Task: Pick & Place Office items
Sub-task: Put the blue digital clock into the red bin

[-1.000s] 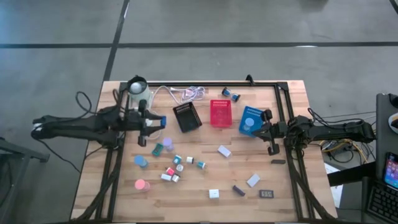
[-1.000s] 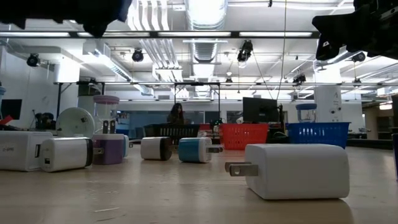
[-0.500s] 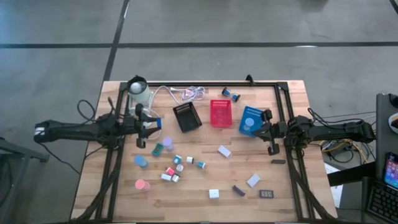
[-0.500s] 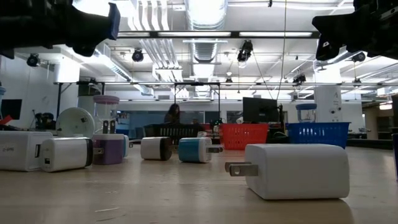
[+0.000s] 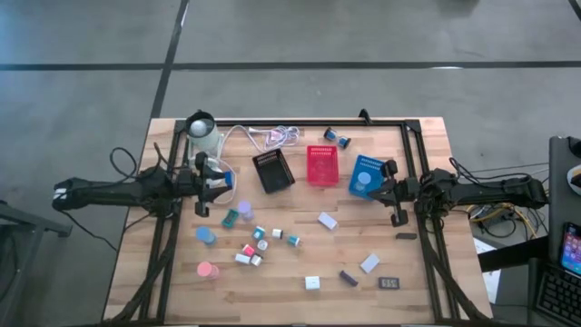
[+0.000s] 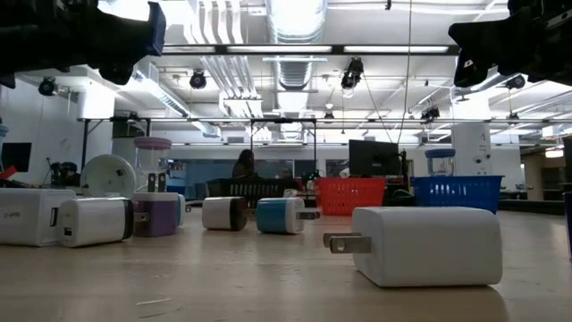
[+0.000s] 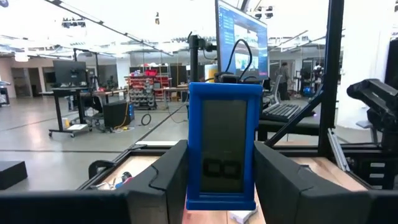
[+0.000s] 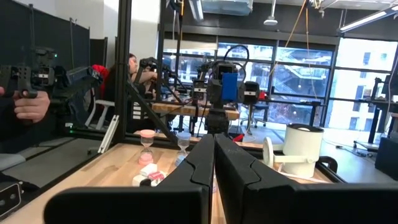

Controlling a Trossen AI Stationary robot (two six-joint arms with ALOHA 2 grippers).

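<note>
Blue-framed dark rectangular block (image 7: 224, 146) upright at centre frame; small chargers, white blocks (image 5: 311, 282) scattered lower centre.

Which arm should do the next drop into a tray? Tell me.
Left. Its left claw already holds a blue block above the table, beside the black tray. The right claw is shut and empty by the blue tray.

Left gripper (image 5: 221, 178) hangs raised at the worktop's left side, jaws clamping a blue block (image 7: 224, 147); right gripper (image 5: 392, 193) waits, jaws closed.
</note>
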